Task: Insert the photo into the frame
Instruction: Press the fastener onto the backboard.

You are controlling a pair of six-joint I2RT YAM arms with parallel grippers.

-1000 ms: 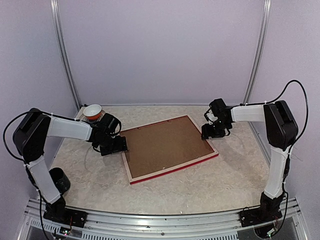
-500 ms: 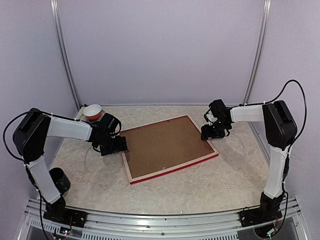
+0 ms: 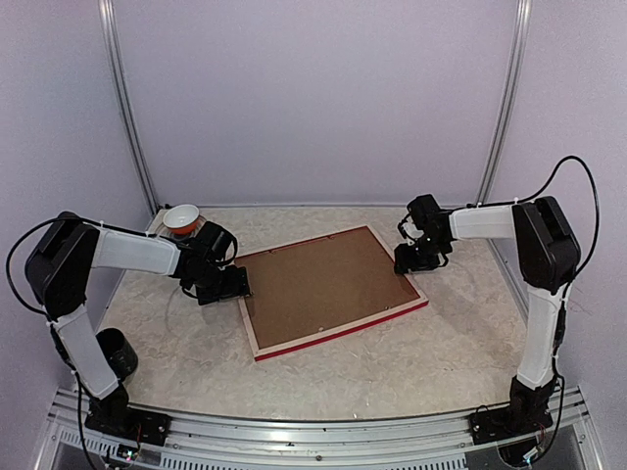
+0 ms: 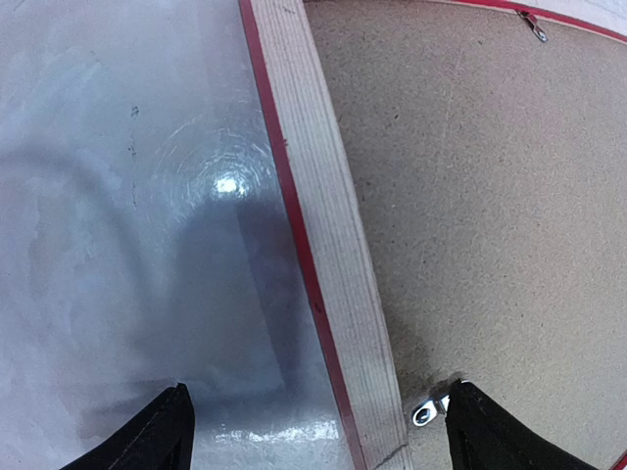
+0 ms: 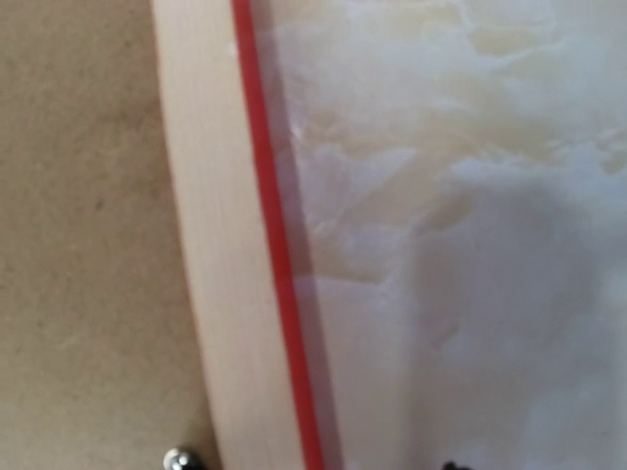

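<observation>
Fingers of the left gripper stand spread wide, one on each side of the left rail of the large rectangular picture frame, touching nothing. The frame has a pale unpainted wood back and a glossy red edge. It lies face down in the middle of the marbled table, turned a little askew. A plain brown fibreboard backing board sits inside it, with a small metal tab at the rail. The photo is nowhere in view; it may lie under the board, but I cannot tell. If so, probably only securing the tabs remains. The right gripper hovers at the frame's right edge, and its fingers are part open.
</observation>
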